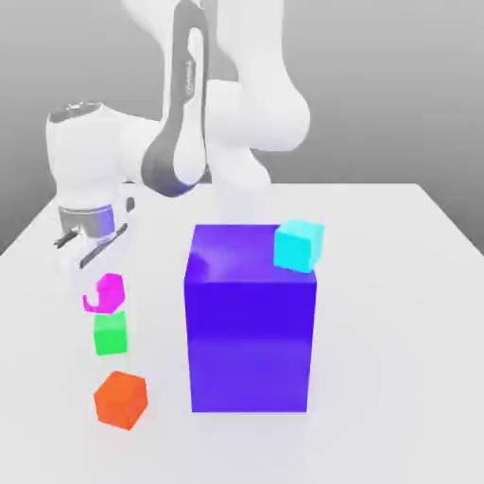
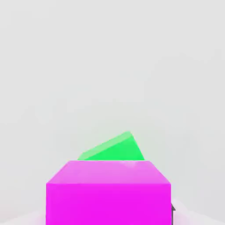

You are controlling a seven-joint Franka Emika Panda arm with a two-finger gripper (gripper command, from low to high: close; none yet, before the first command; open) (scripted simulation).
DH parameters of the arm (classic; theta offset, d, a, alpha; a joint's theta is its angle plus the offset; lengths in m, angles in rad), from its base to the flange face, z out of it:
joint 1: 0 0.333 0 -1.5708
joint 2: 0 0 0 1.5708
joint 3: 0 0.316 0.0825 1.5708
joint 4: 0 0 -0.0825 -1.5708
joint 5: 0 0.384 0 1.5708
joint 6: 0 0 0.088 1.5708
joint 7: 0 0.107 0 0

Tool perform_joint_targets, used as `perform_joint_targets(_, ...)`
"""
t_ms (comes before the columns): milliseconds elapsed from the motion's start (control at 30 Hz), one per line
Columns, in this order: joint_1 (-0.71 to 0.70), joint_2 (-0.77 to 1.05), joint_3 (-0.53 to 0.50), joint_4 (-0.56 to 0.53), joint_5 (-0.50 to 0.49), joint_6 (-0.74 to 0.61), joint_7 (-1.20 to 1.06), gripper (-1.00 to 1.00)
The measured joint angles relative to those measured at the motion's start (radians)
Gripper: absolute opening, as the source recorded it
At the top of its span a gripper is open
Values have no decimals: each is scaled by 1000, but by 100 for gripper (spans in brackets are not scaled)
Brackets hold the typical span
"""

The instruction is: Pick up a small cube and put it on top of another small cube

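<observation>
End effector (image 1: 106, 284) around magenta cube (image 1: 109, 291)

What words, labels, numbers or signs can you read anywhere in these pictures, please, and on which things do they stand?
None: no text, number or sign can be read.
The magenta cube, green cube, orange cube, cyan cube, purple block and white table all have plain faces.
</observation>
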Motion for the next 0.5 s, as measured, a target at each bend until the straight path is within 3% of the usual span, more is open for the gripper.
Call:
perform_joint_targets(33,2,30,4,1,27,28,-18,100)
perform_joint_targets(267,8,34,4,1,27,31,-18,100)
perform_joint_targets(500,-49,-196,24,-9,-74,-188,50,100)
